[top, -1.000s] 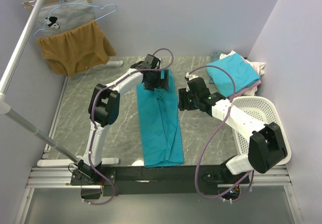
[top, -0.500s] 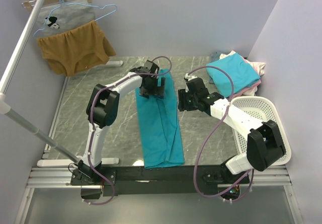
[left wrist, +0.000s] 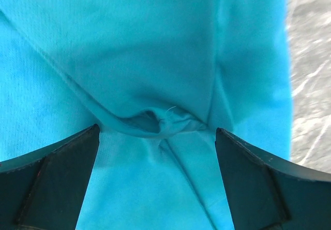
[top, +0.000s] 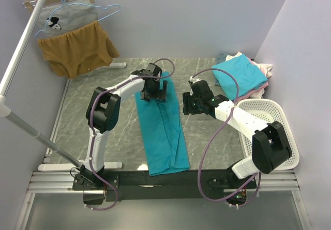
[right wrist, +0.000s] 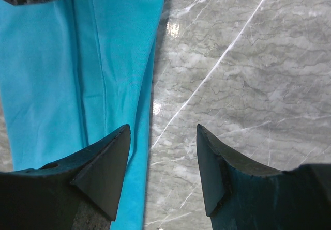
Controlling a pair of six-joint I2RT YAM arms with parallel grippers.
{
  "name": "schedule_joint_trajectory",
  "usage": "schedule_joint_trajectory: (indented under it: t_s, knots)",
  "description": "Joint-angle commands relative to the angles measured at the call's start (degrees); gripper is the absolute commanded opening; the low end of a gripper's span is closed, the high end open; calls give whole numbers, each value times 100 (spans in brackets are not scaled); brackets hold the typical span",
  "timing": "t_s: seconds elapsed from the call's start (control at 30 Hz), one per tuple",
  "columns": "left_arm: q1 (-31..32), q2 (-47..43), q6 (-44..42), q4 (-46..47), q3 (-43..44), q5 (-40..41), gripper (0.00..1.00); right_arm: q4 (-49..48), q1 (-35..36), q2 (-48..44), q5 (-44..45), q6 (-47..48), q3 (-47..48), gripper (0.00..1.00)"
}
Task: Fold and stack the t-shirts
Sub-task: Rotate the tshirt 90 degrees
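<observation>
Teal t-shirt [top: 163, 132]: one, centre, folded.
Shirt pile [top: 240, 74]: one, upper right.
Basket [top: 281, 117]: one, lower right.
Grippers: two; left gripper [left wrist: 158, 137] spread wide, right gripper [right wrist: 163, 134] parted, both empty.

- We see a teal t-shirt [top: 163, 132] folded lengthwise into a long narrow strip. It lies flat on the middle of the bench [top: 77, 116], with a small pucker near its far end.
- A lighter turquoise t-shirt [top: 240, 75] lies on top of a heap of pink and white shirts [top: 265, 70] in the far right corner.

White arms [top: 243, 122], black joints [top: 107, 108], purple cables [top: 200, 163]; left hand [left wrist: 156, 131] and right hand [right wrist: 163, 128] black-fingered.
</observation>
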State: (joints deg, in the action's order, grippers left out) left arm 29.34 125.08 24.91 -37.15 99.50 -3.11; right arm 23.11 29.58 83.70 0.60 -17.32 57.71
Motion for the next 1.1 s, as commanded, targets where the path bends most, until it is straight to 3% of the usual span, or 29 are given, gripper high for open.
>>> schedule_joint_trajectory:
  t_s: [0.0, 0.13, 0.43, 0.63, 1.07]
  knots:
    - [1, -370, 32, 454, 349, -198, 99, -228, -32, 67, 1, -43, -6, 61]
    - [-8, -107, 84, 629, 868, -470, 99, -237, -40, 102, 1, -17, -6, 60]
    - [-16, 61, 190, 1086, 1053, -769, 100, -246, -40, 278, -43, -17, -23, 60]
    - [-16, 561, 225, 797, 1510, -1357, 99, -264, -40, 349, -16, -17, -6, 60]
    - [1, 88, 252, 814, 650, -1341, 99, -290, -32, 419, -43, -34, -32, 60]
